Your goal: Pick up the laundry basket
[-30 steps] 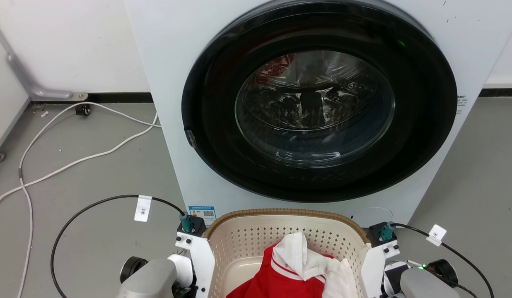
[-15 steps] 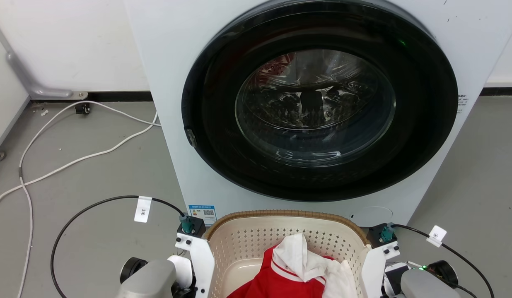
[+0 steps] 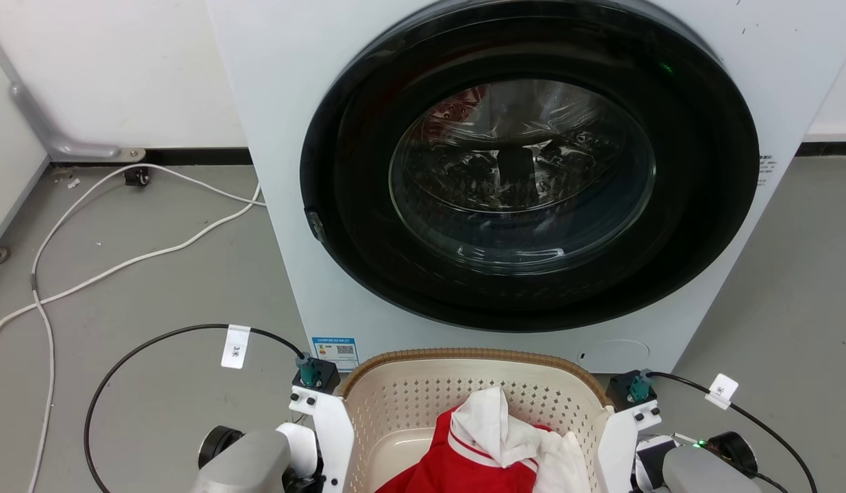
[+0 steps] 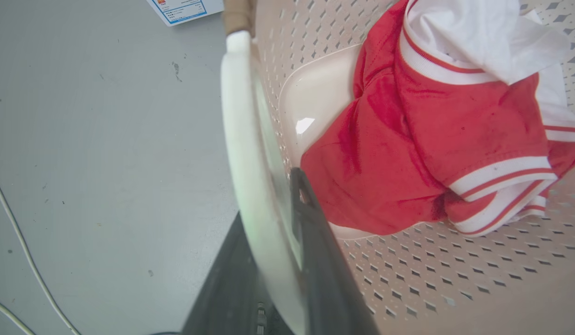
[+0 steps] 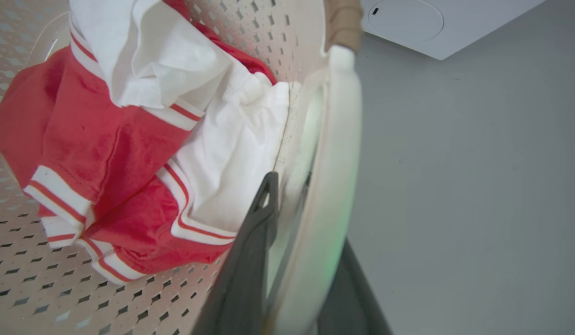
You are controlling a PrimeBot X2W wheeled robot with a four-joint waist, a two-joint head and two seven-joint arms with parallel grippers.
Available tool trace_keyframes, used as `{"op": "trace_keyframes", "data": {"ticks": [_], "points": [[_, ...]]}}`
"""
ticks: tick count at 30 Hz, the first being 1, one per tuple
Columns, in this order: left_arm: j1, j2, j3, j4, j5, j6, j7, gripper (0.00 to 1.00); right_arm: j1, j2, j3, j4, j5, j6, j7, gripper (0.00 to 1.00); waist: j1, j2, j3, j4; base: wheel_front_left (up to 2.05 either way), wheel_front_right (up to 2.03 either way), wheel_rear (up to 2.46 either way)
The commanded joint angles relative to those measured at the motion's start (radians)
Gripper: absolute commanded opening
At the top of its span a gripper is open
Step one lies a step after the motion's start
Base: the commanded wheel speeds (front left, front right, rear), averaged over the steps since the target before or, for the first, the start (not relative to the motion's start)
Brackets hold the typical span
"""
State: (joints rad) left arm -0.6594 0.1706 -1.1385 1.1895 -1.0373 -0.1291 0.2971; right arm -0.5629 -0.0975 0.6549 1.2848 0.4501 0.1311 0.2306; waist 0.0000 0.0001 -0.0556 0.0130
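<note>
Meh, laundry basket (image 3: 423, 397) only crept a hair against the washer (image 3: 272, 171), left gripper (image 4: 269, 204) and right gripper (image 5: 306, 209) clamping its handles (image 4: 241, 116), so lift's barely begun.

The head view's bottom edge cuts off the near half of the laundry basket (image 3: 409, 404) and the clothes (image 3: 491, 445) in it. Its top edge crops the washer (image 3: 272, 137), whose sticker (image 3: 335, 352) is too small to read. The left handle (image 4: 243, 139) and right handle (image 5: 336, 153), blurred close up, each hide part of the fingers (image 4: 222, 288) outside them.
</note>
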Motion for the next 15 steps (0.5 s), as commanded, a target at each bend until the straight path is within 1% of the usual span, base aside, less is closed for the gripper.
{"op": "trace_keyframes", "data": {"ticks": [1, 15], "points": [[-0.024, 0.025, -0.004, 0.008, 0.0, -0.001, -0.008, 0.0, 0.003, -0.027, 0.011, 0.006, -0.004, -0.001, 0.003, 0.0, 0.0, -0.0001, 0.001, -0.001, 0.0, 0.0, 0.0], [-0.031, 0.028, -0.032, 0.011, -0.031, -0.001, -0.012, 0.0, -0.001, -0.032, 0.036, 0.006, 0.023, -0.001, 0.008, 0.0, 0.0, -0.0001, 0.002, -0.002, 0.0, 0.0, 0.0]]}}
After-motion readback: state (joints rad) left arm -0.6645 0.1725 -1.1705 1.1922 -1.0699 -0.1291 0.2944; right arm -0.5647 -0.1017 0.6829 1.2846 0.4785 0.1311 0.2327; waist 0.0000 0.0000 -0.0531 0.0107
